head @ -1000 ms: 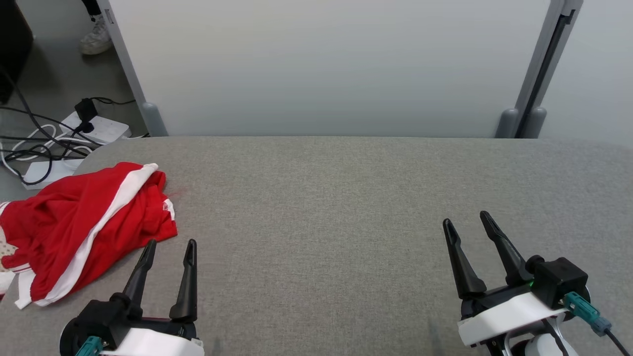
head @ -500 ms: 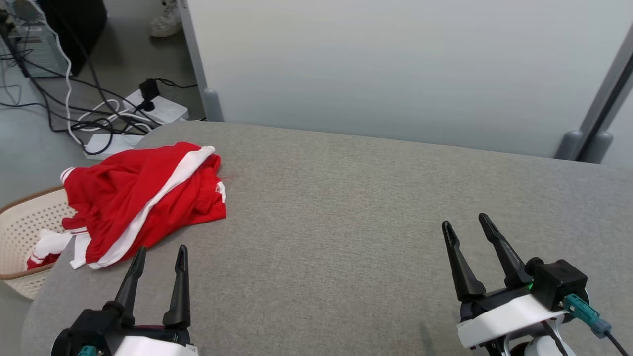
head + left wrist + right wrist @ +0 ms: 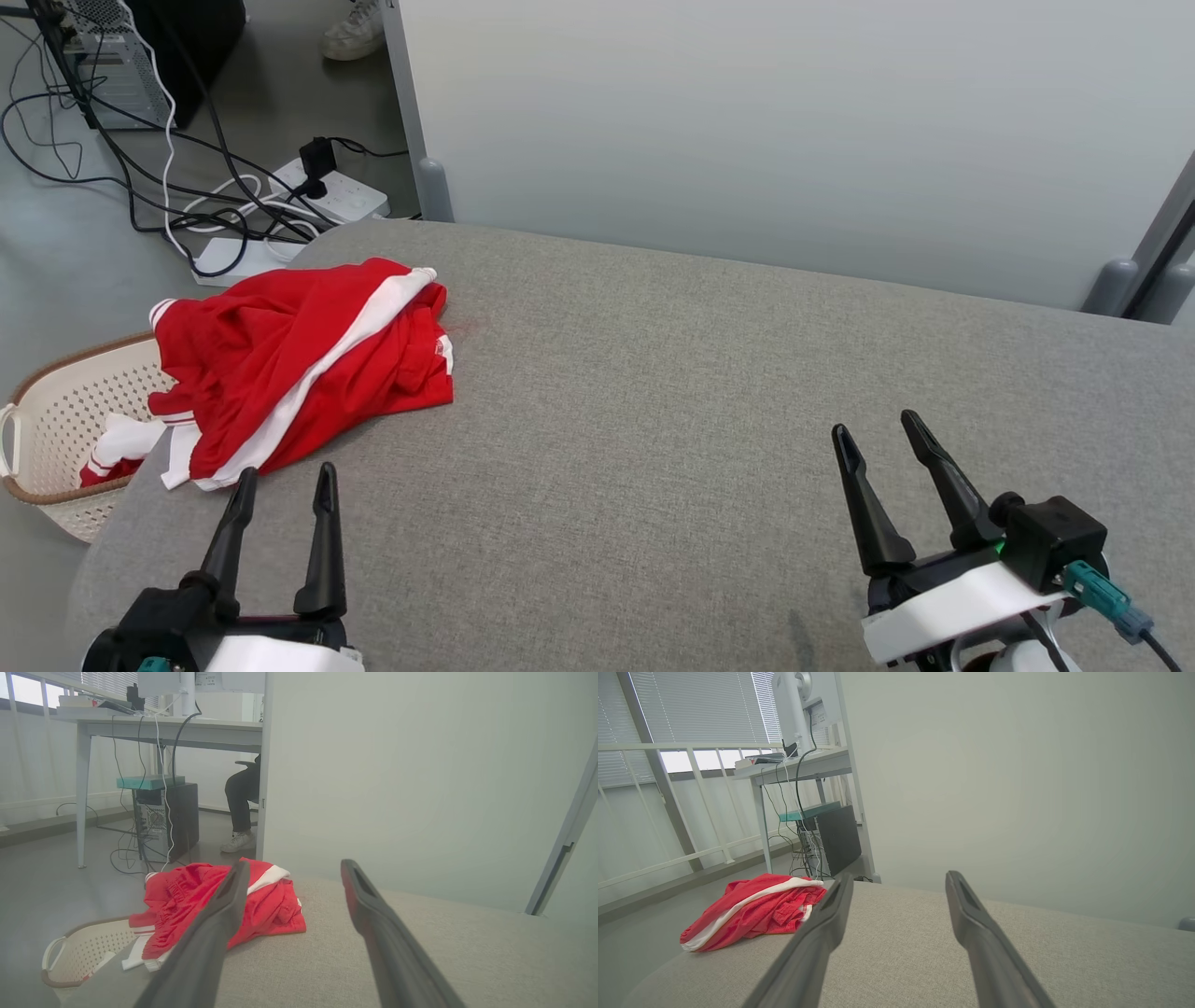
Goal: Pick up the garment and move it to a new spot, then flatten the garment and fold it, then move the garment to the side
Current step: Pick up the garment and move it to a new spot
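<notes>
A crumpled red garment (image 3: 299,359) with a white stripe lies at the left end of the grey padded table (image 3: 709,392), part of it hanging over the edge. It also shows as the garment (image 3: 196,900) in the left wrist view and the garment (image 3: 752,910) in the right wrist view. My left gripper (image 3: 285,481) stands open just in front of it, apart from the cloth and with nothing between its fingers. My right gripper (image 3: 878,434) stands open far to the right, over bare table.
A cream perforated laundry basket (image 3: 56,429) with some red and white cloth stands on the floor beside the table's left end. Cables and power strips (image 3: 271,201) lie on the floor behind. A grey partition wall (image 3: 794,131) runs along the table's far edge. A person's shoe (image 3: 355,33) shows behind the partition.
The head camera has turned to the left, so the basket and more floor have come into the picture. Both grippers stay open and the garment lies as before.
</notes>
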Tool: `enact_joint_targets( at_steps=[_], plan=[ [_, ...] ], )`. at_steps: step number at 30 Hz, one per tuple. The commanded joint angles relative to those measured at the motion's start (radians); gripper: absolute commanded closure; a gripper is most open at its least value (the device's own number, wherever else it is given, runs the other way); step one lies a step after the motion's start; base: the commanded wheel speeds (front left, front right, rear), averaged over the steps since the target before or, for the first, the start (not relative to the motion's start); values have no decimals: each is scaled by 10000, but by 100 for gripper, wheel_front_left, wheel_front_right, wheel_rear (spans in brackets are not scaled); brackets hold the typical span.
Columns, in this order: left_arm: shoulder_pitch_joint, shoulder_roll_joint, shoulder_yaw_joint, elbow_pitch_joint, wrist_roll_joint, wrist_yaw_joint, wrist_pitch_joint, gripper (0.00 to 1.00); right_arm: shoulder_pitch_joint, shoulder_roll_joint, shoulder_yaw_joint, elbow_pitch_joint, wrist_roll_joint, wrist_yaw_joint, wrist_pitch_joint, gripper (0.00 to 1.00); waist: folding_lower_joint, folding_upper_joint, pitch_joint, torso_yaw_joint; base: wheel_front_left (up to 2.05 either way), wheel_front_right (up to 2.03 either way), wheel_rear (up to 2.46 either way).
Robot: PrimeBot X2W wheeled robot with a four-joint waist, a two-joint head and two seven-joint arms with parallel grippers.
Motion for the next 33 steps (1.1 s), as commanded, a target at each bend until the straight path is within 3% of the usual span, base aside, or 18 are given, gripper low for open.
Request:
enact_joint_targets(
  at_steps=[1, 12, 28, 33],
  plan=[
    [-371, 49, 370, -295, 129, 165, -101, 0, -241, -114, 227, -313, 49, 73, -134, 0, 0, 0, 18, -14, 0, 0, 0],
    [-1775, 126, 940, 1407, 312, 946, -101, 0, -419, -254, 345, -313, 118, 73, -134, 0, 0, 0, 427, -323, 0, 0, 0],
    [-4845, 1185, 1573, 5544, 123, 1650, 78, 0, -1164, -639, 457, -418, 340, 73, -134, 0, 0, 0, 2032, -963, 0, 0, 0],
    [-5441, 1564, 1621, 6728, 76, 1664, 212, 0, -1248, -739, 524, -400, 475, 73, -134, 0, 0, 0, 2216, -1086, 0, 0, 0]
  ],
)
